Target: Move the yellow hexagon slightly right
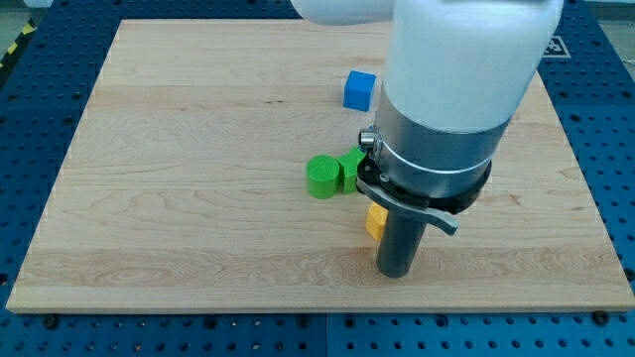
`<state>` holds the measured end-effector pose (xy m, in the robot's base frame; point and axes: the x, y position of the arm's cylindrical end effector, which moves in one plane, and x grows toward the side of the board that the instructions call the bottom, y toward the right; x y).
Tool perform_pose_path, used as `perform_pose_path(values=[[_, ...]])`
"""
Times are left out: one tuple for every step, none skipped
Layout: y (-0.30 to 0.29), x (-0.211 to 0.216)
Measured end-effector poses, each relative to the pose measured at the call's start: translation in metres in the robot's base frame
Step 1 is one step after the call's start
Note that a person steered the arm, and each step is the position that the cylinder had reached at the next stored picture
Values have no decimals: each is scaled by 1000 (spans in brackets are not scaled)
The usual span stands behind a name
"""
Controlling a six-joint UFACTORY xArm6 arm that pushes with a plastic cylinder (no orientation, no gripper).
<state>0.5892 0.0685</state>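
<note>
Looked like a robotics lab bench: wooden board [198, 149] sat on blue perforated mounting plate [30, 119], hazard tape [14, 47] at top-left corner.

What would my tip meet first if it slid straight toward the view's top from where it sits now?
Probably the yellow hexagon, which lies just above my tip and slightly to the view's left. The arm hides most of that block, so the contact line is uncertain.
</note>
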Motion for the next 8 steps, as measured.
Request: perform_pose_path(values=[[-8,0],[-47,0],[-62,-16],[-60,-26],[-44,-38],[-8,-40],[1,-40],[22,-42]])
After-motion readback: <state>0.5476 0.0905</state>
